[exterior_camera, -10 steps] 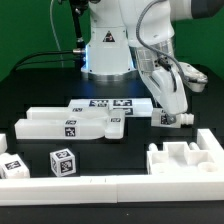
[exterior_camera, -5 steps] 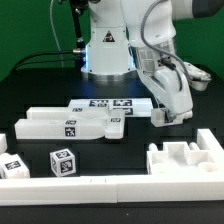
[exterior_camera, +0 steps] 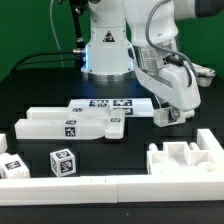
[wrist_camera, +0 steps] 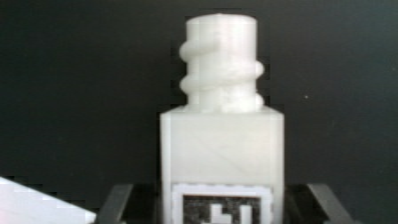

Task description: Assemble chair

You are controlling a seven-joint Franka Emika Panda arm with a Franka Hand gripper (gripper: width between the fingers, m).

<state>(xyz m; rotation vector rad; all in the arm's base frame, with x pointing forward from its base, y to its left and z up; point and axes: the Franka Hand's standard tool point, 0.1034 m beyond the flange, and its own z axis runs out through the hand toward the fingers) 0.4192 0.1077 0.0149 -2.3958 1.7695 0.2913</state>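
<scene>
— White plastic on a black worktop [exterior_camera: 40, 90]: what's in your jaws?
— A chair leg [wrist_camera: 222, 130], pinched at its tagged end, with its ridged peg pointing away from my wrist.
— Where, going by the long tagged slab [exterior_camera: 62, 127]?
— Beyond the slab's end on the exterior view's right, near it but not touching, close to the worktop.

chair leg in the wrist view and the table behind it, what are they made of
The chair leg looks like matte white plastic: even colour, dull soft shading, a smoothly moulded ribbed tip. The table looks matte black, no glare; cloth or painted board, I cannot tell.
</scene>
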